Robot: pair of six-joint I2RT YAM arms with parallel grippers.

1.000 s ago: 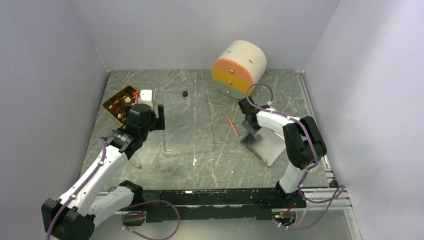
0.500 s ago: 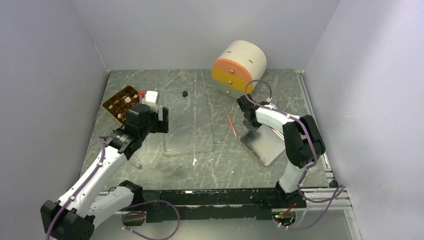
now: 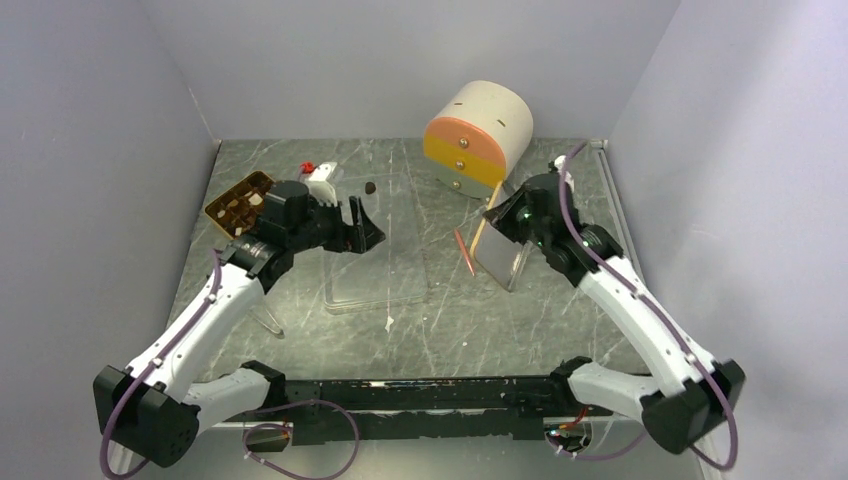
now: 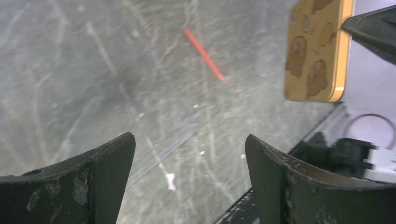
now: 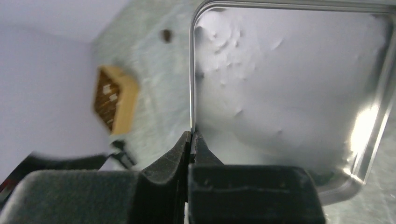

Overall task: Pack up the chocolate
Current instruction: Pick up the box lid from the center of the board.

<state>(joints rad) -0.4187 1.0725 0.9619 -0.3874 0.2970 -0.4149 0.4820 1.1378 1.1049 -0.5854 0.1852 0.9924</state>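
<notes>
One loose dark piece [image 3: 371,187] of chocolate lies on the tabletop toward the far edge, left of centre. It sits apart from the compartmented tray [image 3: 213,211] in the far-left corner.

Some compartments hold chocolate [image 3: 253,199]; cream bits show from overhead, but the count is not readable.

Progress (judged): packing partly done. At least the loose piece is left to place, and the tray is not yet covered.

Left claw [image 3: 361,228]: fingers wide apart, empty, over the clear sheet [image 3: 375,275]. It is near the loose piece without touching it.

Right claw [image 5: 191,136]: pinched together on the rim of the metal lid [image 3: 498,260], which is raised on edge right of centre. The right wrist view shows its silver inside, the left wrist view its gold printed face. Cannot tell whether its lower edge touches the tabletop.

Orange-red stick [image 3: 463,252] lies just left of the lid.

Hard to make out:
- The left arm covers the tray's near side, so the number of empty compartments is unknown.
- White speck [image 3: 389,322] by the sheet's near edge could be chocolate or a crumb; cannot tell.
</notes>
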